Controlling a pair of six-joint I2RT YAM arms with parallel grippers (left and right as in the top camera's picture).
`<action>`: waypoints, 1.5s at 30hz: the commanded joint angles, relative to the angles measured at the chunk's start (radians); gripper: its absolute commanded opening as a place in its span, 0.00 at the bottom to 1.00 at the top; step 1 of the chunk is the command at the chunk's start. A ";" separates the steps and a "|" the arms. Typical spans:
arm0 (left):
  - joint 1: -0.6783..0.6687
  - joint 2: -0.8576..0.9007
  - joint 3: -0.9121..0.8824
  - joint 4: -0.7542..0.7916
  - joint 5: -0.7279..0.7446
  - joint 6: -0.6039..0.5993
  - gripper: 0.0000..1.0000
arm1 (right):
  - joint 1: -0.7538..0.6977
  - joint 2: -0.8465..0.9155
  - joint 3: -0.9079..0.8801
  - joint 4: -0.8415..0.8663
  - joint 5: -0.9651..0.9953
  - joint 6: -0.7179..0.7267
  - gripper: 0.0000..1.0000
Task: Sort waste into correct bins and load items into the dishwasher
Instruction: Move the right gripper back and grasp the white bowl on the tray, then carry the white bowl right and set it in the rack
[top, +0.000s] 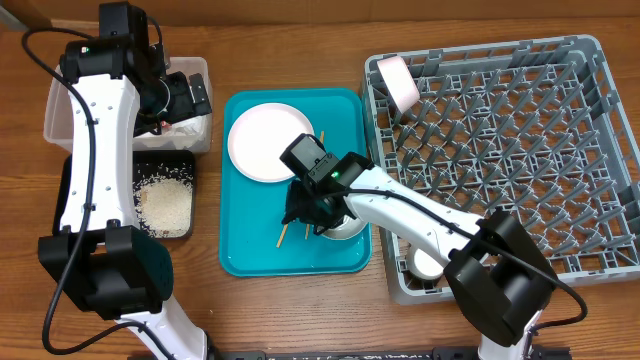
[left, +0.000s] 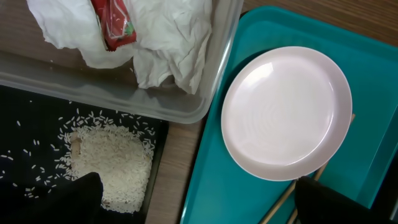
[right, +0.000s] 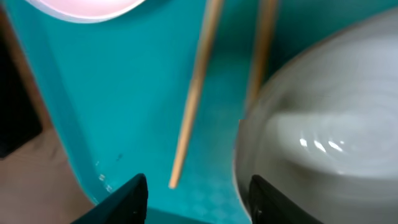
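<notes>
Teal tray (top: 245, 235), pale pink plate (left: 286, 112), tan wooden chopsticks (right: 196, 87), glossy off-white bowl (right: 323, 143), grey rack (top: 480, 48) with a peg grid, clear tub (left: 93, 87), white napkin (left: 174, 37), red-and-white wrapper (left: 115, 22), black tray (left: 25, 124) speckled with white rice (left: 112, 168), brown wood-grain bench (top: 300, 320)

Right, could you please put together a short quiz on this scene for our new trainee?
1. Multiple choice: where does the loose rice lie? A the clear tub; B the black tray; C the dish rack.
2. True or false: the left gripper is open and holds nothing.
3. In a word: which dish on the teal tray lies closest to the right gripper?
Key: 1 B; 2 true; 3 the bowl.
</notes>
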 joint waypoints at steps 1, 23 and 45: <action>0.000 0.001 0.021 0.002 0.003 -0.006 1.00 | 0.002 0.018 -0.003 0.027 -0.119 -0.110 0.53; 0.000 0.001 0.021 0.002 0.003 -0.006 1.00 | 0.027 -0.086 0.230 -0.365 0.233 -0.167 0.59; 0.000 0.001 0.021 0.002 0.003 -0.006 1.00 | -0.024 -0.083 -0.022 -0.296 0.319 -0.145 0.58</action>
